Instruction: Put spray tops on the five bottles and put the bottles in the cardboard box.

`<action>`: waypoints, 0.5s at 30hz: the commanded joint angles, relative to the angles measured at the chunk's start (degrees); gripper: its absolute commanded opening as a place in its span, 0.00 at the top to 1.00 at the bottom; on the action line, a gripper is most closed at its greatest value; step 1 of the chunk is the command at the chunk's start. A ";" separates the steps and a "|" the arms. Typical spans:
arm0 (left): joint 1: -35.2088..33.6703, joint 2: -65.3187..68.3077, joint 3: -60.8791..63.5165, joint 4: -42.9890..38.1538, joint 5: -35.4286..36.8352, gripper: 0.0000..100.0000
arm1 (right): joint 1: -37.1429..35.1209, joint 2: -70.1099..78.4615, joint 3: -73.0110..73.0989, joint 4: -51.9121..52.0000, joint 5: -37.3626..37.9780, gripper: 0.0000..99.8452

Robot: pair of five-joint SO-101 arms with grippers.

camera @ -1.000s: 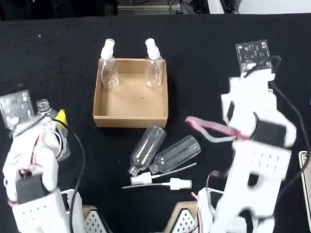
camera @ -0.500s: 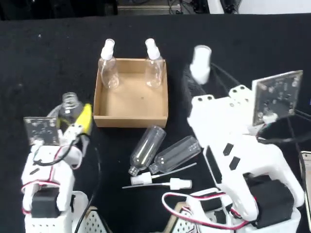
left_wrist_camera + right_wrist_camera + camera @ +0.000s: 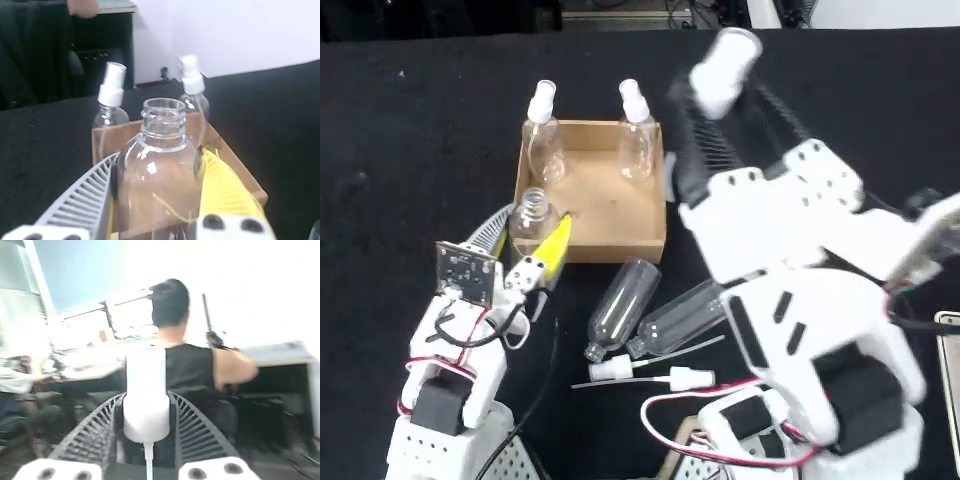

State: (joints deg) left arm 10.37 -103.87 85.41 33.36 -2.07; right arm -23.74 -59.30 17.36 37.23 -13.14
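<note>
Both arms stand nearer the cardboard box point(image 3: 590, 244) than 1 second ago. The left gripper point(image 3: 528, 236), clamped on an uncapped bottle point(image 3: 532, 212), is at its front corner. The right gripper point(image 3: 730, 100), clamped on a spray top point(image 3: 723, 62), is raised beside it. 2 capped bottles point(image 3: 543, 145) stand inside. 2 bare bottles point(image 3: 620, 300) and 2 loose spray tops point(image 3: 690, 379) lie on the table point(image 3: 420, 100). The right wrist view adds the top's dip tube point(image 3: 147, 462).

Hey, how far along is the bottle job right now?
Two capped bottles stand in the box. In hand: the left gripper holds an open bottle upright, the right gripper a spray top. Left: two bare bottles and two loose tops lying on the table.
</note>
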 commanded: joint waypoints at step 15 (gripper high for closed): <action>0.92 -0.79 4.44 -11.96 0.44 0.97 | -13.01 0.31 17.19 -26.73 -0.35 0.99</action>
State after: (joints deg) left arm 10.64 -103.96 87.69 28.09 -2.07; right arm -35.69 -58.33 33.71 15.08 -13.14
